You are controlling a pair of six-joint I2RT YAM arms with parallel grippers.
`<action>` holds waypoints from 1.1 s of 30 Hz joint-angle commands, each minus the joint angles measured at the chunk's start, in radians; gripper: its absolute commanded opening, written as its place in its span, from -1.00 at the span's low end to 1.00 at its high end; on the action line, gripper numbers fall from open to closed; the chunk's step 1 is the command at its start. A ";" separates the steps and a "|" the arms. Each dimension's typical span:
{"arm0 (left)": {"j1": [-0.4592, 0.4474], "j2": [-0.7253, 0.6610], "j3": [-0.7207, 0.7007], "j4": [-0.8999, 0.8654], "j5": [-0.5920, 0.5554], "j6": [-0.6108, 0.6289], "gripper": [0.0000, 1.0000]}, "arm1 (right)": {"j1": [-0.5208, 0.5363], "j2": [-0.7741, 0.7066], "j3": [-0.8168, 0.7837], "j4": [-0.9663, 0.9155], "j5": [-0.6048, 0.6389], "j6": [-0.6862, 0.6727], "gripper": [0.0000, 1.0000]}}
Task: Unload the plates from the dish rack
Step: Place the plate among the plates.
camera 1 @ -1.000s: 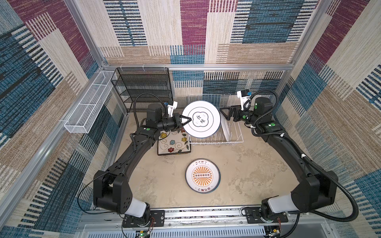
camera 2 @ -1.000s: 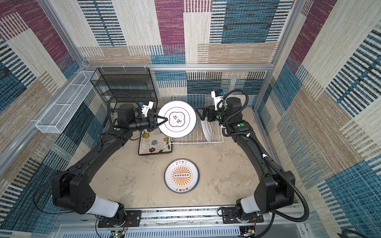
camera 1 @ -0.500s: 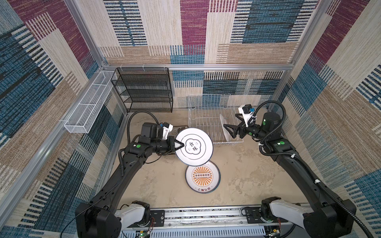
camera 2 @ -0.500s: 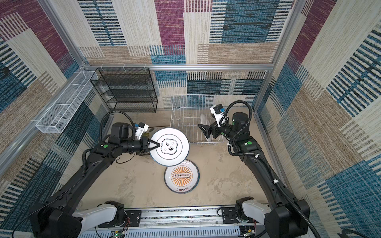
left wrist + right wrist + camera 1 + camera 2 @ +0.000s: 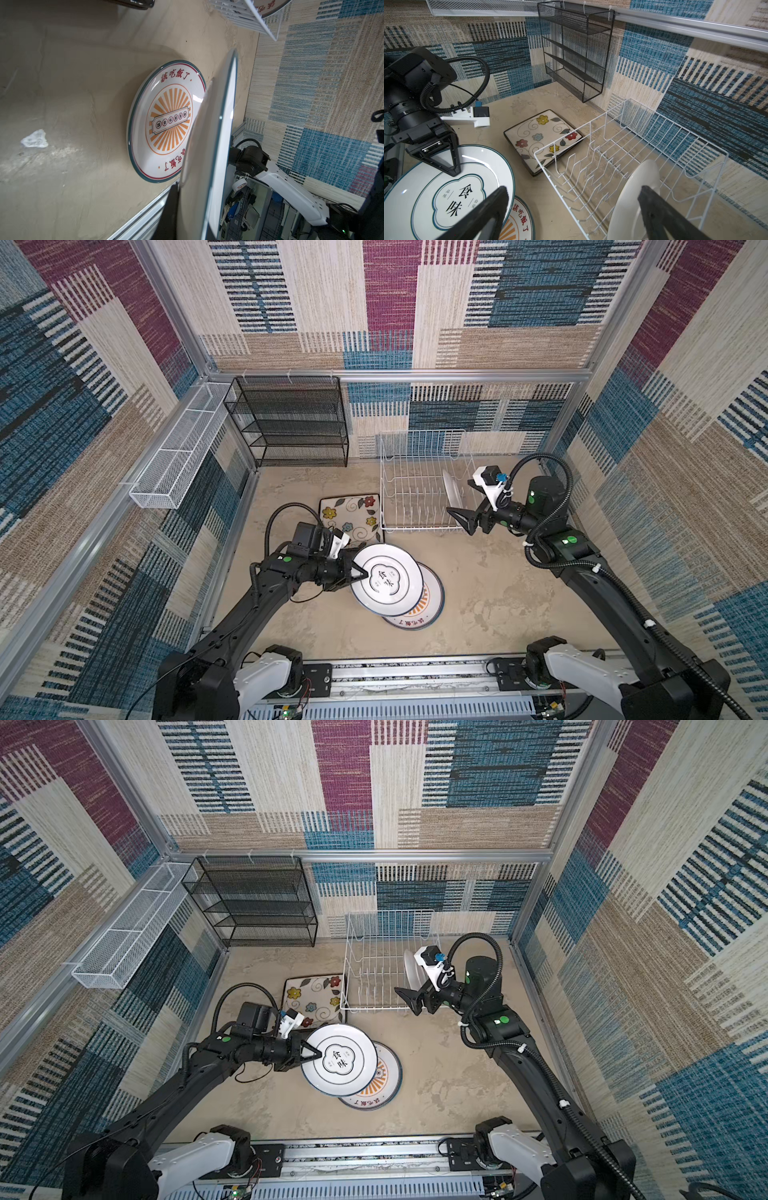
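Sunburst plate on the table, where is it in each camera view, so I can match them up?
Top view: sunburst plate low centre, partly hidden by the held plate.
Top view: same spot.
Left wrist: nearly whole, behind the held plate's edge.
Right wrist: a sliver between the held plate and the rack's near corner.
Landmark: the dish rack, in all four.

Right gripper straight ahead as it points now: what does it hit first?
Probably the dish rack: its near wire edge runs between the open right gripper's fingertips. The round white plate standing in it lies just off that line. Height over the wires is unclear.
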 commanded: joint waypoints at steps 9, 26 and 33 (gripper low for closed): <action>-0.045 0.076 -0.132 0.312 -0.013 -0.093 -1.00 | 0.042 0.000 -0.032 -0.097 -0.048 -0.094 1.00; -0.108 0.253 -0.208 0.576 -0.038 -0.185 -0.94 | 0.050 0.059 -0.014 -0.135 -0.031 -0.154 1.00; -0.117 0.272 -0.223 0.609 -0.053 -0.213 -0.42 | 0.052 0.030 -0.041 -0.075 -0.009 -0.125 1.00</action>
